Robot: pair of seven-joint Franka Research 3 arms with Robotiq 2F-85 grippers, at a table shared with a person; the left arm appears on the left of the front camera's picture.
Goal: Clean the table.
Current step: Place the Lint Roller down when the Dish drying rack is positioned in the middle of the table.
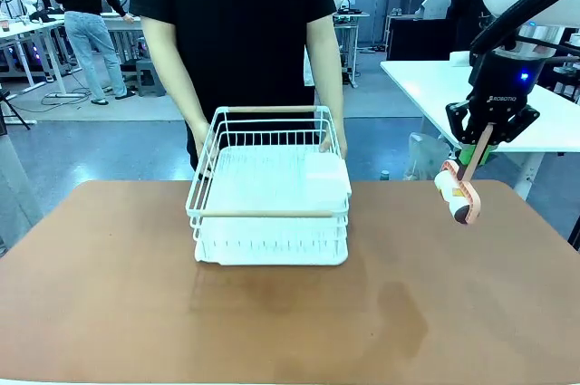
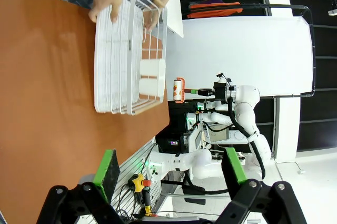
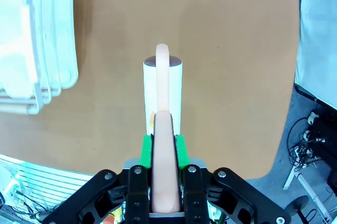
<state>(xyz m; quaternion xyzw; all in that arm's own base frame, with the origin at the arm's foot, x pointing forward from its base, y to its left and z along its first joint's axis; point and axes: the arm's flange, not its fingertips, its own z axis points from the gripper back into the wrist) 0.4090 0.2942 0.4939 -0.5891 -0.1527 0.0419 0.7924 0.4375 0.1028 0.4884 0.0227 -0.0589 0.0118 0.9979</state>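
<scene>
The reddish-brown table (image 1: 109, 294) carries a white wire rack (image 1: 269, 213) at its far middle. My right gripper (image 1: 485, 145) hangs above the table's right side, shut on the peach handle of a lint roller (image 1: 459, 193) whose white roll points down, just above the top. From the right wrist, the roller (image 3: 163, 92) runs straight out from the gripper (image 3: 163, 150) over bare table (image 3: 237, 50). My left gripper (image 2: 169, 167) is open with nothing between its green pads, off the table's edge (image 2: 47, 103). It looks across at the rack (image 2: 126, 50) and the roller (image 2: 179, 89).
A person stands at the far side with a hand (image 1: 331, 142) on each side of the rack. A white-topped table (image 1: 544, 113) stands behind my right arm. Bare tabletop lies in front of the rack and on both sides of it.
</scene>
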